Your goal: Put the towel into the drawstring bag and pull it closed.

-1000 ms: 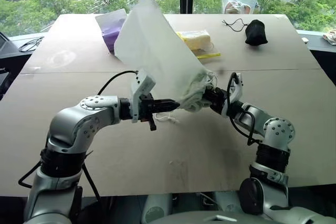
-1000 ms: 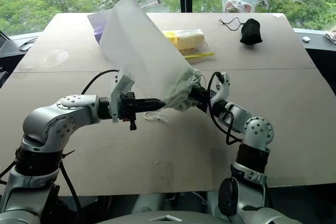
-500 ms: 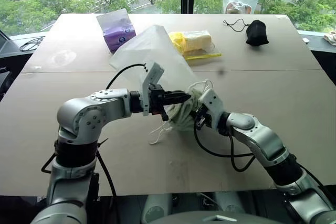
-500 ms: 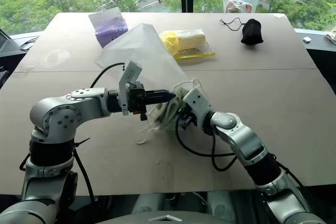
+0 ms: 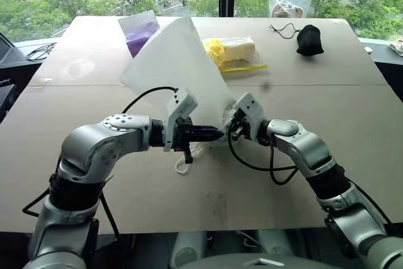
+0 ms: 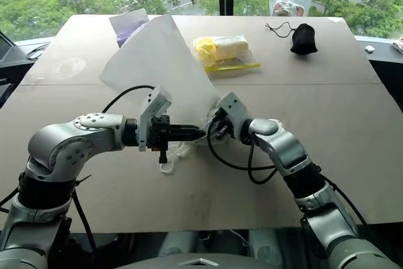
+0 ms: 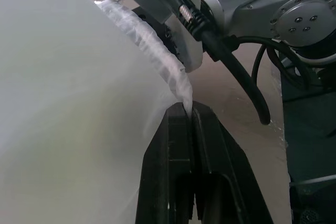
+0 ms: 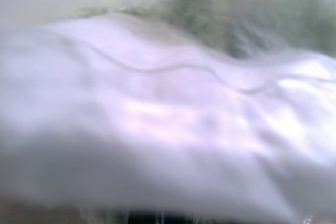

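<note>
Brown tabletop below us: our left gripper (image 5: 217, 134) pinches the drawstring bag (image 5: 179, 64) at its gathered mouth, and our right gripper (image 5: 234, 126), pressed together, meets it opposite. We judge we're still pushing the towel into the bag; next, keep tucking it in.

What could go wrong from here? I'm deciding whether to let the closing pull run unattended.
1. The left gripper is shut on just a thin edge of the drawstring bag at its gathered mouth; a hard pull may slip it free.
2. A cord loop dangles loose below, so pulling fabric alone may not cinch the mouth.
3. The right gripper is pressed into the bag's mouth and could block it from closing.
</note>
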### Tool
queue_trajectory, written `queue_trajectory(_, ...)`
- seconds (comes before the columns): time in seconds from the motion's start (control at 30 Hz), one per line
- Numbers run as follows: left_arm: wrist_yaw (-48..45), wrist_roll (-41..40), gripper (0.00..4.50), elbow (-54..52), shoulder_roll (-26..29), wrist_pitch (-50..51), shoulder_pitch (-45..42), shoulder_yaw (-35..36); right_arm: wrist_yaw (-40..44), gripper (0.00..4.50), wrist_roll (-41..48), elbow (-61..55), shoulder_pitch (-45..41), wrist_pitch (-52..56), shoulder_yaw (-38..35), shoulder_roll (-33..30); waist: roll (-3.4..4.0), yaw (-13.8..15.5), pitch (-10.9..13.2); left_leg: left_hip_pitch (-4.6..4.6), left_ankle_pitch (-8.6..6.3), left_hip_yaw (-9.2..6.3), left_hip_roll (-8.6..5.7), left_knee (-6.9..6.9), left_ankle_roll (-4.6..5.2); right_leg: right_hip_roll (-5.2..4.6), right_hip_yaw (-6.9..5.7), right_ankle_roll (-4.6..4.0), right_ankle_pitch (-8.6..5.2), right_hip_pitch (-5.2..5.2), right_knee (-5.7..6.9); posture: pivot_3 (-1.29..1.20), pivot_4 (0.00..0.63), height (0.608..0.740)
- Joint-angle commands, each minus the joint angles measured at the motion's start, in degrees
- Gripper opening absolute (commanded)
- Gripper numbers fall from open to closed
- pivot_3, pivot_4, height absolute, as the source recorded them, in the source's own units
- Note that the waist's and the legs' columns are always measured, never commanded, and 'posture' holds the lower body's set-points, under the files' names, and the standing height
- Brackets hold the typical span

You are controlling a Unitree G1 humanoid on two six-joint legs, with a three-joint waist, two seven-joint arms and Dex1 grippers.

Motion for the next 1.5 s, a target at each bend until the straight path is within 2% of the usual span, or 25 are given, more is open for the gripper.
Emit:
queue_trajectory(0.03, 0.00, -0.13, 0.00, 3.06, -0.03, -0.98, -0.34, 2.99, 2.98, 1.30, 6.35, -4.37, 1.28, 3.27, -6.89, -0.16, 0.00, 0.03, 0.00, 0.00, 0.00, 0.00, 0.00, 0.00, 0.00, 0.00, 0.00, 0.00, 0.00, 0.00, 0.00, 0.00, 0.150, 0.740)
queue_trajectory(0.17, 0.57, -0.56, 0.00, 7.23, -0.69, -0.86, -1.05, 5.36, 2.82, 3.33, 7.08, -10.03, 4.64, 6.46, -7.67, -2.32, 0.00, 0.03, 0.01, -0.02, 0.00, 0.00, 0.00, -0.02, 0.01, 0.00, 0.00, 0.00, 0.00, -0.01, 0.00, 0.00, 0.150, 0.740)
queue_trajectory(0.23, 0.78, -1.17, 0.00, 8.70, -1.25, -0.48, -1.58, 6.40, 3.23, 3.97, 8.63, -13.62, 6.41, 8.45, -8.13, -3.21, 0.00, -0.05, 0.01, -0.02, 0.00, 0.00, 0.00, -0.02, 0.01, -0.01, 0.00, 0.00, 0.00, -0.02, -0.01, 0.00, 0.150, 0.740)
queue_trajectory(0.33, 0.47, -1.11, 0.00, 9.81, -1.56, -0.64, -1.97, 6.78, 2.91, 3.97, 9.93, -16.76, 7.43, 9.98, -8.40, -3.23, 0.00, -0.18, 0.01, -0.02, 0.00, 0.01, 0.00, -0.03, 0.01, -0.01, 0.00, 0.00, 0.00, -0.02, 0.00, 0.00, 0.150, 0.740)
queue_trajectory(0.47, 0.01, -0.51, 0.00, 10.74, -1.62, -1.19, -1.99, 6.55, -1.92, 3.97, 10.88, -16.29, 6.76, 10.92, -9.83, 2.59, -0.01, -0.53, 0.00, 0.00, 0.00, 0.00, 0.00, -0.03, 0.01, -0.01, 0.00, 0.01, 0.00, -0.03, 0.01, 0.00, 0.150, 0.740)
queue_trajectory(0.63, -0.37, -0.09, 0.00, 10.91, -1.41, -1.49, -1.76, 6.27, -7.58, 3.97, 6.79, -8.06, 4.03, 7.77, -8.18, 10.02, -0.01, -0.64, 0.00, 0.00, 0.00, 0.01, 0.00, -0.03, 0.00, -0.01, 0.00, 0.00, 0.00, -0.03, 0.01, 0.00, 0.150, 0.740)
queue_trajectory(0.77, -0.47, -0.04, 0.00, 10.24, -1.21, -1.42, -1.52, 6.12, -8.05, 3.97, 8.88, -4.45, 3.57, 7.17, -10.91, 14.52, -0.02, -0.59, 0.00, -0.02, 0.00, 0.00, 0.00, -0.03, 0.01, -0.01, 0.00, -0.01, 0.01, -0.02, 0.00, 0.00, 0.150, 0.740)
queue_trajectory(0.9, -0.38, -0.20, 0.00, 9.32, -0.93, -1.28, -1.13, 6.29, -6.68, 2.13, 6.46, -1.99, 3.21, 3.35, -9.86, 14.34, -0.01, -0.69, 0.00, -0.01, 0.00, 0.01, 0.00, -0.03, 0.01, -0.01, 0.00, -0.01, 0.01, -0.02, 0.01, 0.00, 0.150, 0.740)
queue_trajectory(0.97, -0.16, -0.23, 0.00, 9.00, -0.93, -1.15, -1.15, 6.31, -5.27, 1.42, 6.92, -1.82, 3.34, 0.69, -10.18, 14.81, -0.02, -0.69, 0.00, -0.01, 0.00, 0.01, 0.00, -0.03, 0.01, -0.01, 0.00, -0.01, 0.01, -0.02, 0.01, 0.00, 0.150, 0.740)
queue_trajectory(1.0, -0.33, -0.07, 0.00, 8.64, -0.74, -1.36, -1.12, 6.08, -3.91, 0.86, 5.93, -1.92, 3.33, -2.40, -9.40, 14.31, -0.01, -0.70, 0.00, 0.00, 0.00, 0.01, 0.00, -0.03, 0.01, -0.01, 0.00, -0.01, 0.01, -0.02, 0.01, 0.00, 0.150, 0.740)
queue_trajectory(1.07, -0.81, 0.09, 0.00, 7.84, -0.32, -1.44, -1.29, 5.45, -0.45, 0.10, 3.77, -2.82, 3.45, -7.68, -6.88, 12.54, -0.01, -0.71, 0.00, 0.00, 0.00, 0.01, 0.00, -0.03, 0.01, -0.01, 0.00, -0.01, 0.01, -0.03, 0.02, 0.00, 0.150, 0.740)
queue_trajectory(1.17, -1.20, -0.68, 0.00, 7.47, -0.55, -0.68, -3.23, 5.09, 3.67, 0.04, -0.52, -4.84, 2.97, -13.78, -2.36, 8.76, -0.01, -0.65, 0.00, 0.00, 0.00, 0.02, 0.00, -0.03, 0.01, -0.01, 0.00, 0.00, 0.01, -0.02, 0.01, 0.00, 0.150, 0.740)
queue_trajectory(1.37, -1.62, -3.94, 0.00, 10.94, -2.50, 4.05, -10.28, 5.29, 9.52, 0.04, -14.42, -4.63, -0.88, -23.09, 8.60, -1.42, -0.03, -0.57, 0.01, -0.01, 0.01, 0.01, 0.00, 0.08, 0.01, 0.01, -0.02, 0.12, -0.07, -0.01, 0.07, 0.00, 0.150, 0.740)
queue_trajectory(1.5, -2.42, -5.43, 0.00, 12.29, -3.67, 6.01, -13.33, 5.01, 11.74, 0.04, -18.08, -2.82, -1.40, -26.00, 10.43, -4.19, -0.05, -0.61, 0.02, 0.00, 0.01, 0.02, 0.00, 0.15, 0.01, 0.01, -0.01, 0.07, -0.04, -0.01, 0.17, 0.00, 0.150, 0.740)
